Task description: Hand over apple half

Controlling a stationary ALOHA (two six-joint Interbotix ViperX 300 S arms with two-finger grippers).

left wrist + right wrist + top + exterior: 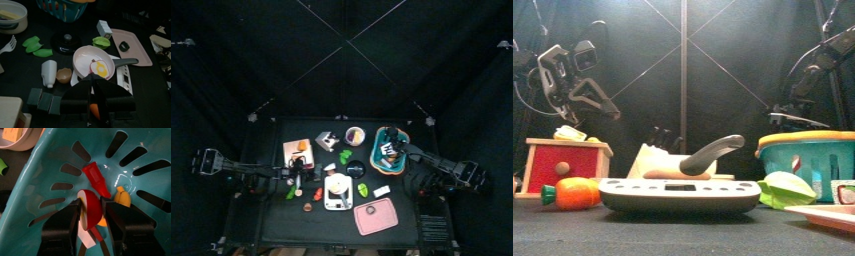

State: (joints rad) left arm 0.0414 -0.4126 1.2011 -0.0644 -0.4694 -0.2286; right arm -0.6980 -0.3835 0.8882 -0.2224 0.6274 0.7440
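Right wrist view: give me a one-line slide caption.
Right gripper inside the teal basket, jaws straddling the red-skinned apple half beside a red bottle.

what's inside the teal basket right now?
Inside the teal basket: an apple half between the right gripper jaws, a red strip-shaped piece and a small orange piece. The gripper hides whatever lies beneath it.

Enclosure: black curtains (251, 50) hang on all sides, closing in a small black table (271, 215) that stands at the middle of the pen. Thin pale lines (311, 20) run overhead and cross above the table, reaching toward the pen's corners. Lighting: dim overall, with a brighter patch on the rear curtain (714, 40) behind the table's far edge.
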